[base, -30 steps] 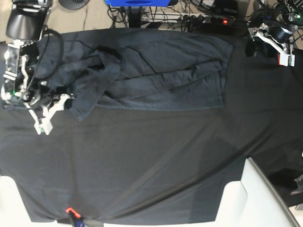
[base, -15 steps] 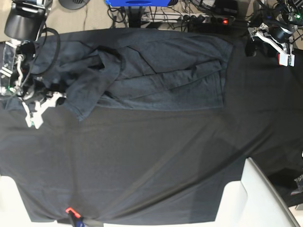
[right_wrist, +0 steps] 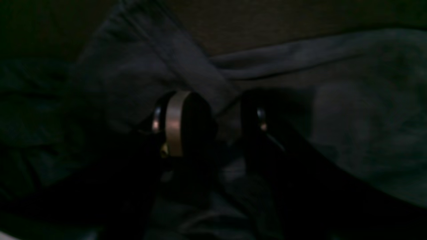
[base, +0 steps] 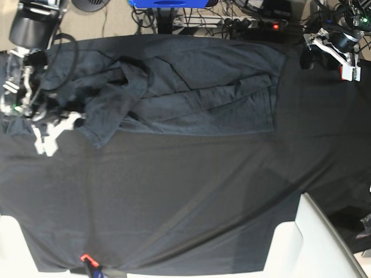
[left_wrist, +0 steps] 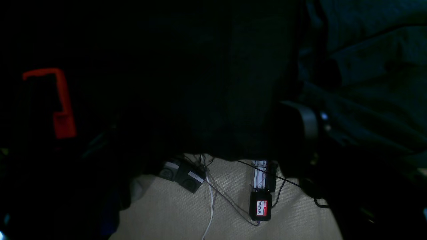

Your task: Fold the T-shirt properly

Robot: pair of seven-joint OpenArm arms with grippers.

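Right pincer (base: 51, 134) low at the counter's (base: 185, 197) left edge, fingers (right_wrist: 175, 123) parted with a hemmed fold of the T-shirt (base: 174, 87) running up between them, grip on the cloth not clear in the dim wrist view. Left pincer (base: 342, 58) raised off the far right corner, well apart from the shirt, wide open. T-shirt spread rumpled along the far edge, reaching from the left edge to near the far right corner, one flap hanging toward the right pincer
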